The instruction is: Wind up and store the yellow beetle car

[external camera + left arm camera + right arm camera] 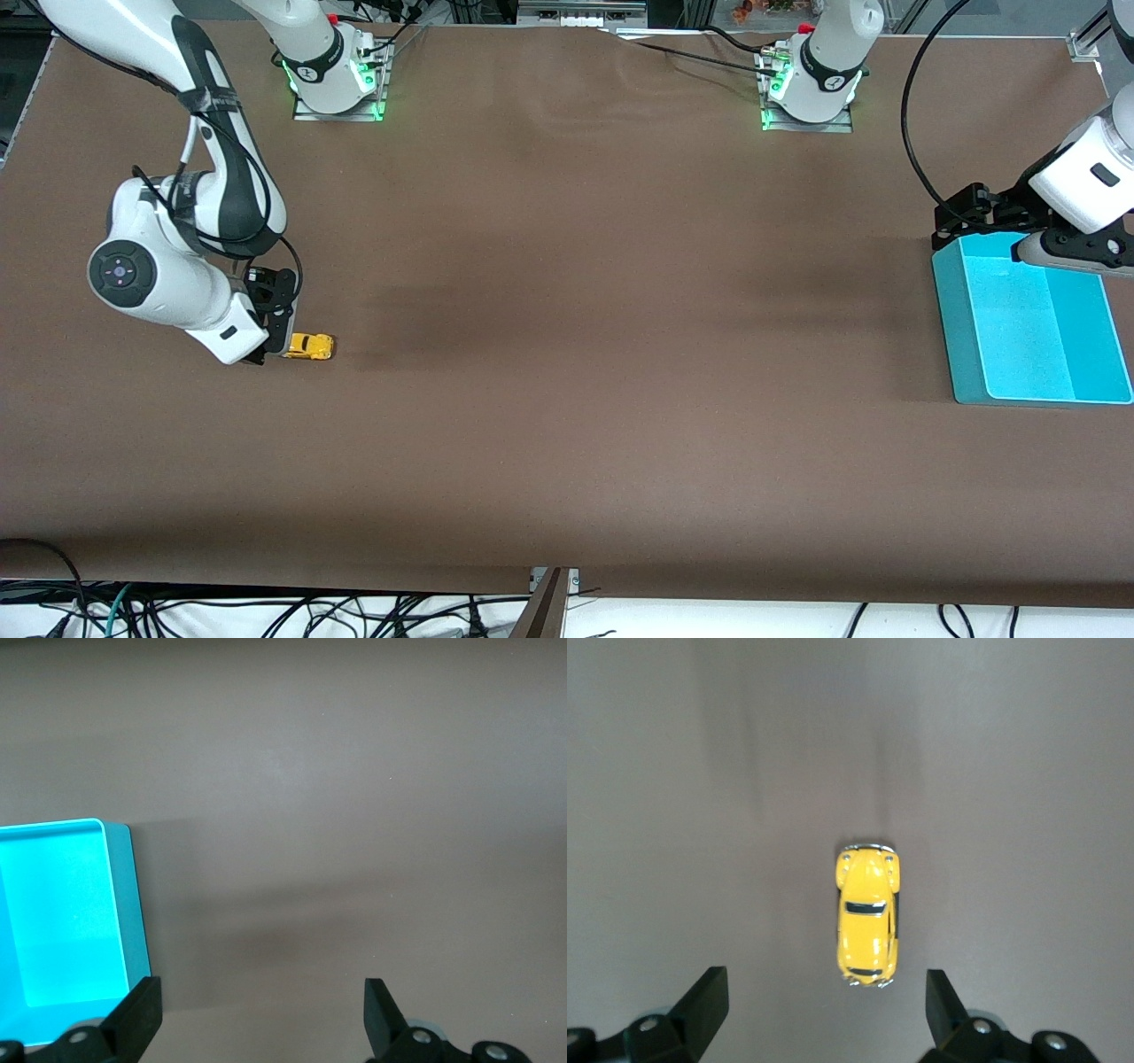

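Observation:
The yellow beetle car (310, 346) stands on its wheels on the brown table, toward the right arm's end. My right gripper (276, 335) is low beside it and open. In the right wrist view the car (868, 914) lies lengthwise just ahead of the right gripper (824, 983), only its end level with the wide-apart fingertips and touching neither. My left gripper (967, 220) is open and empty, over the table next to the corner of a teal bin (950, 319). It also shows in the left wrist view (261, 992), beside the bin's wall (133, 904).
The teal bin is open-topped and holds nothing that shows; it stands at the left arm's end of the table. The two arm bases (337, 80) (811, 89) stand along the table's back edge. Cables lie under the front edge.

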`<control>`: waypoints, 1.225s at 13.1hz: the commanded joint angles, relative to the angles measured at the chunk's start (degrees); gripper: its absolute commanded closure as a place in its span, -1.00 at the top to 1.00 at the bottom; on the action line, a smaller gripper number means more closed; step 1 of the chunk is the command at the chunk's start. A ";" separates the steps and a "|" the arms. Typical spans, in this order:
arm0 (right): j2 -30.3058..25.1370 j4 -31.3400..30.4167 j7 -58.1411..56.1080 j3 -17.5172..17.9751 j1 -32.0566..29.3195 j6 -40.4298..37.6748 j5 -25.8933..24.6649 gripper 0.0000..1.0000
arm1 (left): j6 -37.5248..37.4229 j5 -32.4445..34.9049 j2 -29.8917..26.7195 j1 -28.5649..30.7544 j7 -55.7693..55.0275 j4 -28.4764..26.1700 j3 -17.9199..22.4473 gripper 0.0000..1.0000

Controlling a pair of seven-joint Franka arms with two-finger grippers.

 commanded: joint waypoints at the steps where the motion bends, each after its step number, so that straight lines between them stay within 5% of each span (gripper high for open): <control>1: -2.90 -10.00 -6.84 -1.57 -0.20 11.21 0.14 0.97 | -1.27 -0.98 0.76 0.13 0.17 1.91 0.06 1.00; 14: 1.84 -14.76 -9.24 -1.40 -0.55 27.14 0.14 0.90 | -1.27 -0.98 0.76 0.13 0.26 1.91 0.06 1.00; 16: 2.37 -14.68 -9.24 -1.22 -0.55 27.68 0.14 0.77 | -1.27 -0.98 0.76 0.13 0.26 1.91 0.06 1.00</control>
